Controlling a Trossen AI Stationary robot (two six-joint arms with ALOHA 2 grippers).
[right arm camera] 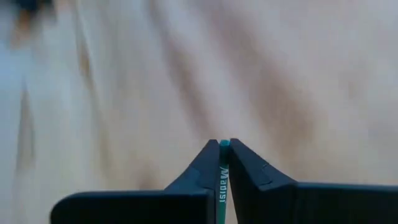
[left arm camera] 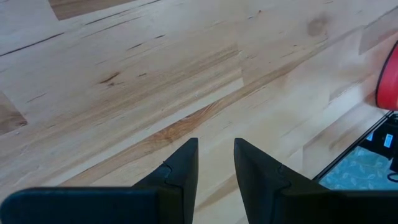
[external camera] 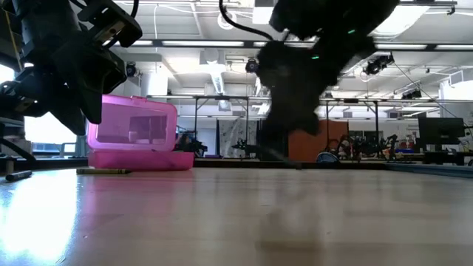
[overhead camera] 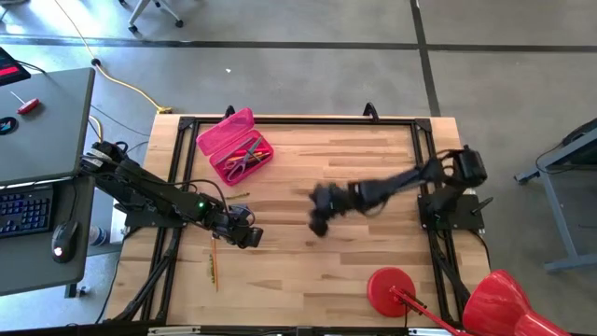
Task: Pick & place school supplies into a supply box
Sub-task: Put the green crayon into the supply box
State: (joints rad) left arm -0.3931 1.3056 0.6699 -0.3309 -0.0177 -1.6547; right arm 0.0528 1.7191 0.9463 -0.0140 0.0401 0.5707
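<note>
Already the right gripper is clenched on a thin green pencil above mid-table, well apart from the pink supply box; light, stiff and likely slippery, it wants a mid-shaft hold, while the left gripper waits, fingers parted

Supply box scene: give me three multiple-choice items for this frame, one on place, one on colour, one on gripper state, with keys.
1. Where does the supply box sit on the table in the high view?
A. far left
B. near right
C. centre

2. What colour is the pencil in the right gripper?
A. orange
B. green
C. pink

3. What state is the left gripper in?
A. shut on scissors
B. shut on a pencil
C. open, holding nothing

Key: 1 A, the high view shows the box there. 2 B, the right wrist view shows a green shaft. 3 C, bare wood shows between its fingers.
</note>
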